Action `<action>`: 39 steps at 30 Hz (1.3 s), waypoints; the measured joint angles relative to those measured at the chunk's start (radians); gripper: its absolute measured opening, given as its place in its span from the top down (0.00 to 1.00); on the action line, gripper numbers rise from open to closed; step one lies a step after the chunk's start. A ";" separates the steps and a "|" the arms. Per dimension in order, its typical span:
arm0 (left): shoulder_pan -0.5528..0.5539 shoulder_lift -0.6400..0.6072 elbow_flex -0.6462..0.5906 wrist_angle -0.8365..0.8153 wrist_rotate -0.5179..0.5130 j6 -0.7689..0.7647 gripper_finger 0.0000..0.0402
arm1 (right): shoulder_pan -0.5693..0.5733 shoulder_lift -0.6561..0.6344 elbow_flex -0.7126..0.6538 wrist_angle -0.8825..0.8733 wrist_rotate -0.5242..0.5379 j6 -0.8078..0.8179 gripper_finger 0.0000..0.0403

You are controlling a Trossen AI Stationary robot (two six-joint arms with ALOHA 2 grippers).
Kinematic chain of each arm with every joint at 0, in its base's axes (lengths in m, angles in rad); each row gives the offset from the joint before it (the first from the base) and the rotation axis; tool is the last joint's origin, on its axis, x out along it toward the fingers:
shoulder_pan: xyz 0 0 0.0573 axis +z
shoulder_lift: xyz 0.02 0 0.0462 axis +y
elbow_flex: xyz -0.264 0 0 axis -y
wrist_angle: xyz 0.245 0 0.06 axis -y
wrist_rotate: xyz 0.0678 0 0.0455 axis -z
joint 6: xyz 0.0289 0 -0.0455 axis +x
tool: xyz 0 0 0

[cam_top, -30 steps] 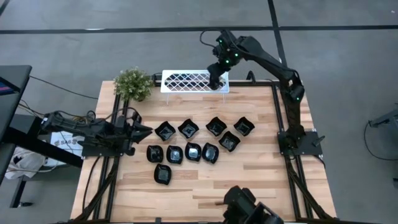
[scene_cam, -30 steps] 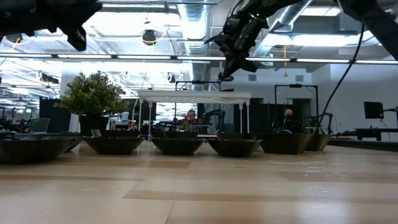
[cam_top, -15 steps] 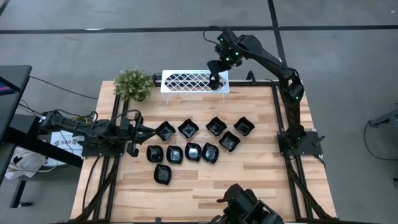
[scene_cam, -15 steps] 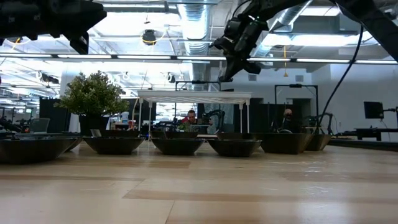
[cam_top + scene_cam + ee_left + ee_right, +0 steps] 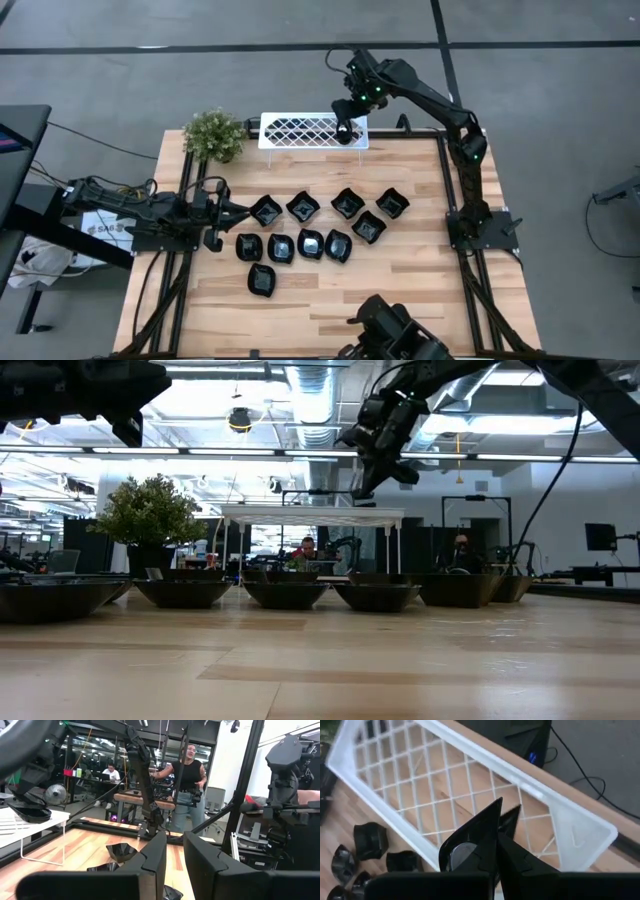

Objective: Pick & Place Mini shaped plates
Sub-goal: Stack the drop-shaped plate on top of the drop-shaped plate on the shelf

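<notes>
On the far left the left arm [image 5: 130,215] is held raised above the counter's [image 5: 400,290] left edge, reaching inward. The left jaws stand slightly parted with nothing between them, their tips well above the level of the dishes. Behind that arm, at the counter's far left corner, stands a small green bushy plant [image 5: 213,135]. Ten mini shaped plates [image 5: 310,243] lie in a loose cluster in the middle of the counter, all glossy black and open side up: four in the upper row, one just below that row's right end, four close together in a lower row, and a single one [image 5: 262,280] nearest the front edge. In the low view they show as a line of shallow dark bowls [image 5: 285,595]. Right of the plant, along the far edge, stands the white lattice rack [image 5: 300,130] on thin legs. Over the rack's right end hangs the right arm [image 5: 440,105], folded back from its base on the counter's right side. The right jaws are clenched on the rim of one more plate, the held plate [image 5: 465,851], which hangs above the lattice and clear of it. In the left wrist view a person [image 5: 187,775] stands in the room beyond the counter.
</notes>
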 joint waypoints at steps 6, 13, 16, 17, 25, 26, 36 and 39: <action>0.000 0.000 0.000 0.000 0.000 0.000 0.83 | -0.002 0.002 -0.001 0.000 0.000 -0.009 1.00; 0.000 0.000 0.000 0.000 0.000 0.000 0.83 | -0.011 0.002 -0.001 -0.002 0.001 -0.009 1.00; 0.000 0.000 0.000 0.000 0.000 0.000 0.83 | -0.018 0.002 -0.001 -0.005 0.000 -0.008 1.00; 0.000 0.000 0.000 0.000 0.000 0.000 0.83 | -0.019 0.002 -0.001 -0.007 0.000 -0.002 1.00; 0.000 0.000 0.000 0.000 0.000 0.000 0.83 | -0.023 0.002 -0.001 -0.007 0.000 0.001 1.00; 0.000 0.000 0.000 0.000 0.000 0.000 0.83 | -0.022 0.002 -0.001 -0.007 0.000 0.002 1.00; 0.000 0.000 0.000 0.000 0.000 0.000 0.83 | -0.016 0.002 -0.001 0.000 0.005 0.039 1.00; 0.000 0.000 0.000 0.000 0.000 0.000 0.83 | -0.015 0.002 0.000 -0.021 0.004 0.040 1.00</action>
